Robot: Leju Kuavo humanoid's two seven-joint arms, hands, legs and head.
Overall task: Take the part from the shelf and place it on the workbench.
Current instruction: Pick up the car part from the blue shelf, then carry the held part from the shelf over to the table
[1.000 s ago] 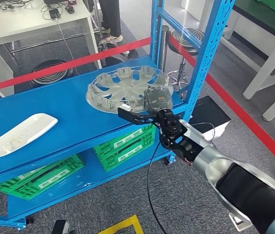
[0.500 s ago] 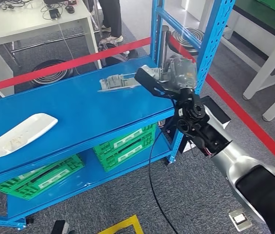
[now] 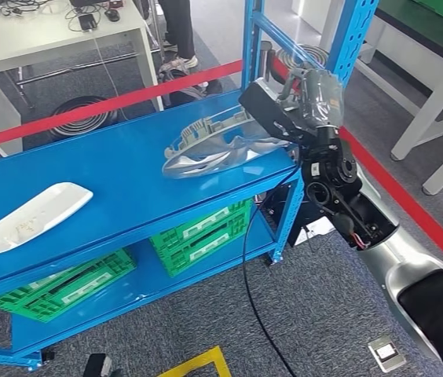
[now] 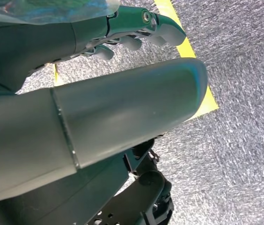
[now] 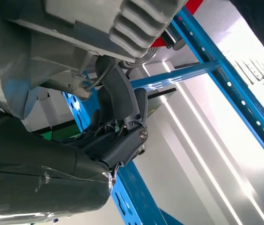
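The part is a silver wheel cover [image 3: 216, 149], tilted almost on edge just above the right end of the blue shelf [image 3: 106, 184]. My right hand [image 3: 284, 110] grips its right rim, wrist raised beside the blue upright [image 3: 341, 47]. In the right wrist view, dark fingers [image 5: 121, 117] curl under the cover's grey ribbed edge [image 5: 137, 21]. My left hand [image 4: 99, 117] hangs over the grey carpet, fingers [image 4: 141, 23] stretched out and holding nothing.
A white curved panel [image 3: 27, 216] lies at the shelf's left end. Green crates [image 3: 201, 232] sit on the lower level. Red barrier tape [image 3: 106, 106] runs behind, with a white table [image 3: 59, 39], a person's legs [image 3: 177, 31] and a stool [image 3: 299, 67] beyond.
My right hand has lifted the wheel cover off the shelf, swung it up and to the right, and turned it from flat to nearly on edge.
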